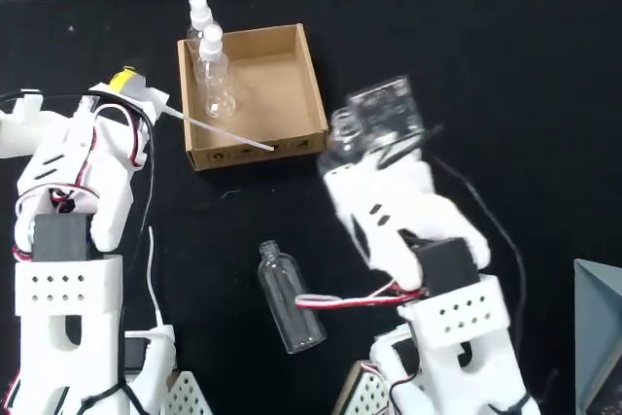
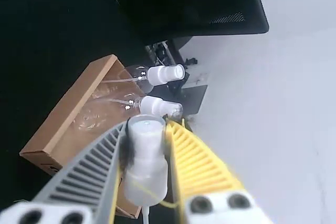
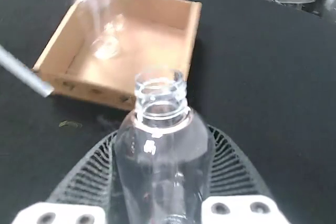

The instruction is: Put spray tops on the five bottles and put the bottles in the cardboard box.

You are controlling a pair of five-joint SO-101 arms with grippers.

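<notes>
While the left fingers (image 2: pixel 197 156) clamp a spray top (image 2: pixel 146 156) and the right fingers (image 3: pixel 84 182) grip an open bottle (image 3: pixel 157 150) beside the cardboard box (image 1: pixel 313 85), line the tube (image 1: pixel 219 130) up with the neck (image 3: pixel 159 85) first.

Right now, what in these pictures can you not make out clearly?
Clear open-necked plastic bottle in the right gripper: base cut off by the right wrist view's edge; blurred in the high view.
Two capped clear bottles in the brown cardboard box: blurred in the right wrist view.
White spray top in the left gripper: sides hidden by the jaws, left wrist view.
</notes>
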